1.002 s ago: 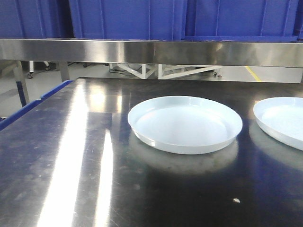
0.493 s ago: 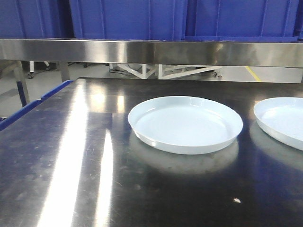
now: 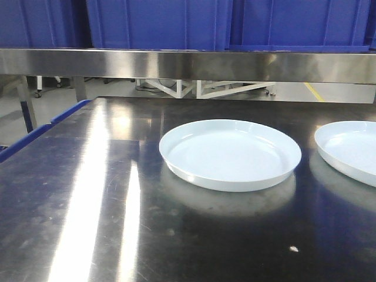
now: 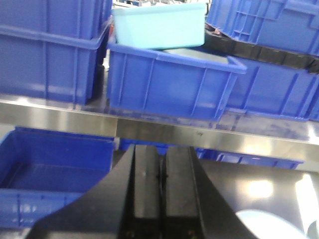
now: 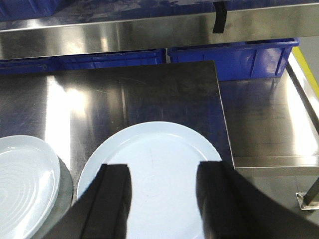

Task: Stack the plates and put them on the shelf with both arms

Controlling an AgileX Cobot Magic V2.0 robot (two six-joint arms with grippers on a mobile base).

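Two pale bluish-white plates lie flat on the steel table. One plate [image 3: 230,154] sits near the middle in the front view; the other plate [image 3: 349,150] is cut off by the right edge. In the right wrist view the right plate [image 5: 154,174] lies under my right gripper [image 5: 164,172], which hangs open above it with its fingers [image 5: 115,194] spread wide; the other plate [image 5: 22,181] shows at the left. My left gripper [image 4: 160,164] is shut with nothing in it, facing the shelf [image 4: 149,130]; a sliver of plate [image 4: 264,224] shows at lower right.
The steel shelf [image 3: 188,63] runs across above the table's far edge and carries blue crates [image 4: 169,79] and a light teal bin [image 4: 159,25]. More blue crates [image 5: 234,59] stand under it. The table's right edge [image 5: 224,124] meets a lower steel surface [image 5: 269,124].
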